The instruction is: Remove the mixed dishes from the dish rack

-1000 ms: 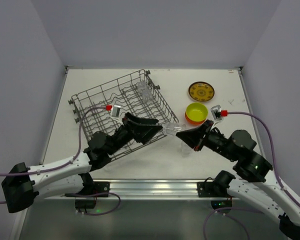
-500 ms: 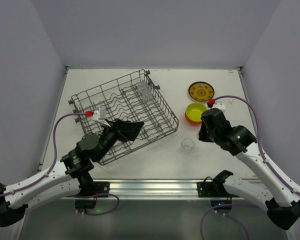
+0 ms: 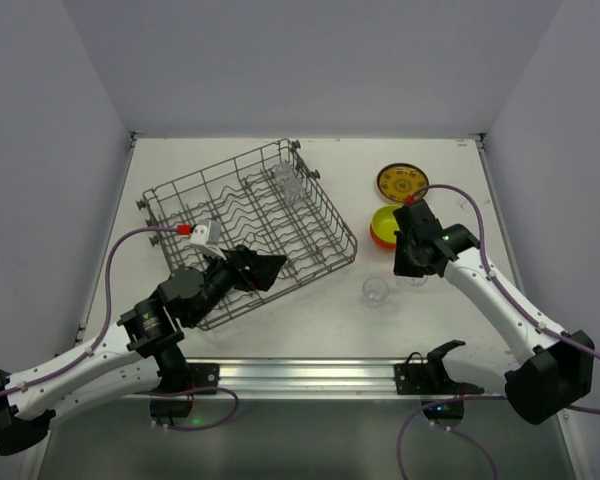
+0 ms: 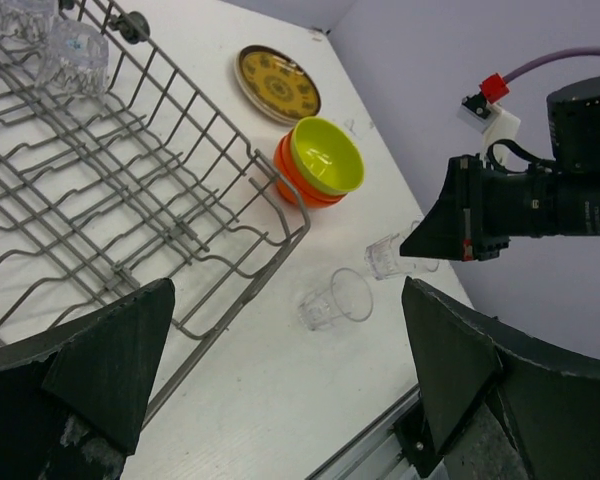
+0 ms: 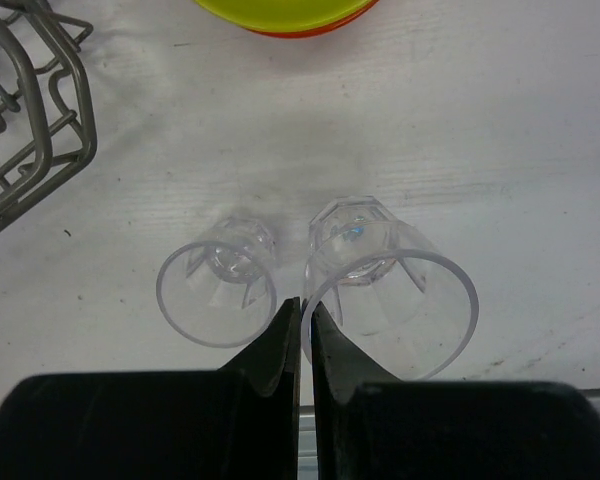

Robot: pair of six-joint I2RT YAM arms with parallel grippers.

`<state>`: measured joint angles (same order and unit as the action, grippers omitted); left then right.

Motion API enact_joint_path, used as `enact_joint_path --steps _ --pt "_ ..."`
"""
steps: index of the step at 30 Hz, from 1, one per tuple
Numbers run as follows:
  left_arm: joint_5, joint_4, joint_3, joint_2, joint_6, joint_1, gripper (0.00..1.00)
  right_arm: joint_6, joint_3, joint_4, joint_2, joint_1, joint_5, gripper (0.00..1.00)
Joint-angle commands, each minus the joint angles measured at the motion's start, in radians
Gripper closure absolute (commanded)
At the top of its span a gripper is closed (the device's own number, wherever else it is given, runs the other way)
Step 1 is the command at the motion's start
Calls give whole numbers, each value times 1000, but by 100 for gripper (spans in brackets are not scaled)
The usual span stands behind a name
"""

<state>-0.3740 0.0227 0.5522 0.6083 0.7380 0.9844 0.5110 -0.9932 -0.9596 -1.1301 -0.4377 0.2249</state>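
Note:
The grey wire dish rack holds two clear glass cups near its far corner. My left gripper is open and empty over the rack's near right edge. My right gripper is shut on the rim of a third glass cup, low over the table. A fourth glass cup stands just left of it. A lime-yellow bowl sits stacked in orange bowls. The brown-gold plate lies behind them. No cream plates are in view.
The rack's right corner is close to the left of the two cups. The stacked bowls lie just beyond the cups. The metal rail runs along the table's near edge.
The two grippers met over a glass cup beside the rack. The left gripper then let go and drew back over the rack. The right gripper carried the cup right, beside the standing cup.

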Motion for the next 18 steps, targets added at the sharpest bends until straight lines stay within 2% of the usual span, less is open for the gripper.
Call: enact_joint_path --steps 1,10,14,18 --pt "-29 69 55 -1 -68 0 0 -23 11 41 -43 4 -67 100" --pt "-45 100 77 -22 -94 2 0 41 42 41 -92 7 -55 100" --pt "-23 94 71 -15 -98 2 0 66 82 48 -117 13 -53 97" --pt "-3 86 74 4 -114 0 0 80 122 67 -143 16 -42 99"
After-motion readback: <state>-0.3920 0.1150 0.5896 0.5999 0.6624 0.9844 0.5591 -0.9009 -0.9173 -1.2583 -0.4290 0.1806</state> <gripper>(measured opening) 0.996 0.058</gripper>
